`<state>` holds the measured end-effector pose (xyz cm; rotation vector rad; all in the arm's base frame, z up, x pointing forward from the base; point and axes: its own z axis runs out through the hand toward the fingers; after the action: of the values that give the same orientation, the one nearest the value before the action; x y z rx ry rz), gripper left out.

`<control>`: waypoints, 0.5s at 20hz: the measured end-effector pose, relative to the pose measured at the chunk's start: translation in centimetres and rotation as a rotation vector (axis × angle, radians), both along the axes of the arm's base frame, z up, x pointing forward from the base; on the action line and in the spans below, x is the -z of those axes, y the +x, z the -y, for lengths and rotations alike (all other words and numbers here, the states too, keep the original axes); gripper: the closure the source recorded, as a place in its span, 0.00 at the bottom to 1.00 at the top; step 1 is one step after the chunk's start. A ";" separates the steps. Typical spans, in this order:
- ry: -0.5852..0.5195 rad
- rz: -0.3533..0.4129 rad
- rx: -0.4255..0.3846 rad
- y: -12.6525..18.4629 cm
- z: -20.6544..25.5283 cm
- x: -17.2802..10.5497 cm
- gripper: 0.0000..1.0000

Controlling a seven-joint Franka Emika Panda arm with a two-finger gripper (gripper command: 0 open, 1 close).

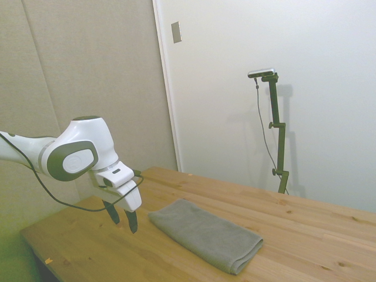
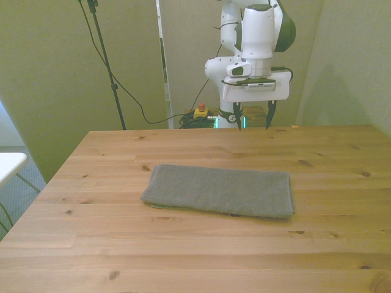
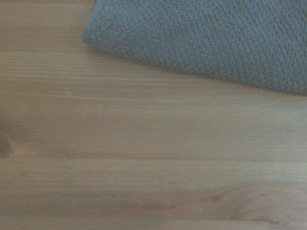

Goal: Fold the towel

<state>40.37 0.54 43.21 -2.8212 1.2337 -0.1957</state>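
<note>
towel (image 2: pixel 223 191) flat, tool (image 2: pixel 252 115) apart, open

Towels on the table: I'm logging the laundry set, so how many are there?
1. The grey towel lies flat and oblong near the middle of the wooden table, apart from the end effector. No other towel shows in any view.

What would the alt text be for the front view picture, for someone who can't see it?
A grey towel lies flat, folded into an oblong, in the middle of a wooden table. Behind it, a white robot arm's gripper hangs open above the table's far edge, touching nothing.
</note>
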 end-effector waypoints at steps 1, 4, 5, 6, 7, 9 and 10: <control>0.000 -0.001 -0.001 0.0 0.0 0.0 0.00; -0.024 0.011 0.006 0.8 -0.4 -0.3 0.00; -0.039 0.025 0.018 1.4 -0.9 -0.7 0.00; -0.055 0.038 0.030 2.2 -1.6 -1.0 0.00; -0.073 0.047 0.043 3.0 -2.3 -1.3 0.00; -0.108 0.062 0.075 4.9 -3.7 -1.4 0.00; -0.124 0.065 0.092 6.0 -4.4 -1.2 0.00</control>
<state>46.40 4.96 44.44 -2.8364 1.3850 -0.3785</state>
